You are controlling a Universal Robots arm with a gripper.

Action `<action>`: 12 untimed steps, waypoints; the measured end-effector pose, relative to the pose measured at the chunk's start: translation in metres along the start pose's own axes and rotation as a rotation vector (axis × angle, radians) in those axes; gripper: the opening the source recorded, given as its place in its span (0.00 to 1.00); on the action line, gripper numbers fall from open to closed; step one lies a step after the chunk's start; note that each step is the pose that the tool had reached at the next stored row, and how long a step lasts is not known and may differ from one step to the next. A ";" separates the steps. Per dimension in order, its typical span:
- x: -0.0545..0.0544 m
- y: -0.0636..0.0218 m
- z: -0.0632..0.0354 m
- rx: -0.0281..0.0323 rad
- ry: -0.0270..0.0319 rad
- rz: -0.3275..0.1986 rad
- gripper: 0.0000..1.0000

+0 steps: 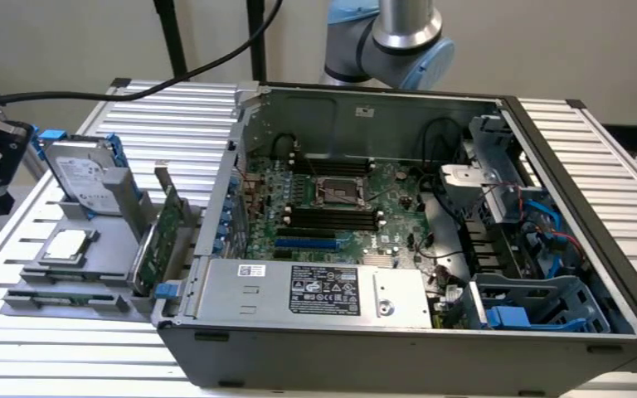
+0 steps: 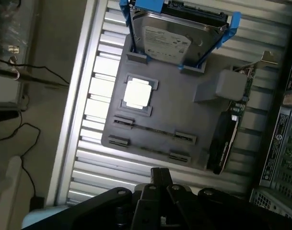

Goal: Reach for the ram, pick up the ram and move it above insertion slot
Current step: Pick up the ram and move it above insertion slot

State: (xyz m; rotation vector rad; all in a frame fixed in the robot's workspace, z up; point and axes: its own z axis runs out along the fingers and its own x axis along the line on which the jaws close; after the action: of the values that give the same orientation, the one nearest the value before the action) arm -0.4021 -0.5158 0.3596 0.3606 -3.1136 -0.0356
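Exterior view. One open computer case (image 1: 407,352) sits on the slatted metal table (image 1: 584,133). A robot arm joint (image 1: 407,41) shows behind the case's far wall. Inside the case are one motherboard and one silver power supply (image 1: 318,290) along the near wall. A bank of long black memory slots (image 1: 330,218) lies just below the processor socket; I cannot count them surely.

At the exterior view's left, one grey tray (image 1: 92,269) rests on the table beside the case. It carries:
- one hard drive (image 1: 80,178) standing in a blue frame
- one processor chip (image 1: 66,246) lying flat
- one expansion card (image 1: 163,240) on edge, nearest the case
- the ram (image 1: 70,295), a thin dark-green strip lying low along the tray's near edge

Wrist view. The black gripper (image 2: 159,184) hangs over the table (image 2: 90,158), just off the tray's (image 2: 179,105) edge and apart from it. It is closest to the ram side. It is pressed together, with nothing in it.

On the tray, counted:
- one hard drive (image 2: 169,38)
- one processor chip (image 2: 136,93)
- one expansion card (image 2: 227,139), beside the case (image 2: 280,143)
- four small holder blocks in two pairs

The ram (image 2: 153,129) shows as a thin line spanning the pair next to the processor. A fainter line runs between the second pair, and I cannot tell whether that is another stick.
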 end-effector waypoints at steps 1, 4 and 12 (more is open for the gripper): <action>0.000 0.0000 0.0000 0.0001 0.0004 -0.018 0.11; 0.000 0.0000 0.0001 0.0003 0.0017 -0.073 0.11; 0.000 0.0000 0.0005 0.0010 0.0052 -0.219 0.11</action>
State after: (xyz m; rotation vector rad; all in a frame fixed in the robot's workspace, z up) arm -0.4021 -0.5158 0.3590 0.6982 -3.0531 -0.0341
